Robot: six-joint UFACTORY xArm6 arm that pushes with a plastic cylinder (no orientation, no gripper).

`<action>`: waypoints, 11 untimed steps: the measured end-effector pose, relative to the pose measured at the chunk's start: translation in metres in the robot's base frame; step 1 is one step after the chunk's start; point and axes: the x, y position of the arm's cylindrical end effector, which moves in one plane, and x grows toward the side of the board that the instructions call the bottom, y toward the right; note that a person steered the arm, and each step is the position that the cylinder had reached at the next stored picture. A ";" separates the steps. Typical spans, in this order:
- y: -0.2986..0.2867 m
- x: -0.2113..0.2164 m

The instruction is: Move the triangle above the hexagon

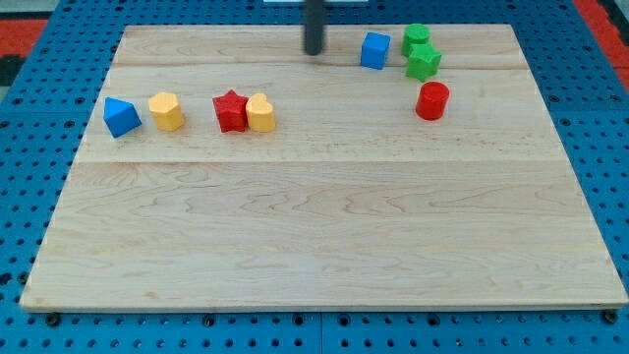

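Far left on the wooden board point(314, 256): blue triangle point(121, 116), beside it a yellow block point(167, 111) — possibly the hexagon, edges unclear — then red star point(230, 110) touching a yellow heart point(260, 113). My tip point(314, 51) — bare rod, holding nothing — moves near the top edge, left of the blue cube point(374, 50). Two green blocks point(421, 51) and a red cylinder point(431, 101) sit rightmost.

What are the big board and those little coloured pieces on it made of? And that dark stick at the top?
The board looks like pale wood: grain lines and plank seams show, matte finish. The blocks, such as the blue triangle and yellow hexagon, have even, solid colour, painted wood or plastic; I cannot tell which. My tip, near the view's top left of the blue cube, looks dark and smooth, perhaps metal or plastic.
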 end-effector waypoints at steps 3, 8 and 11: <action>-0.252 0.118; -0.150 0.099; -0.244 0.118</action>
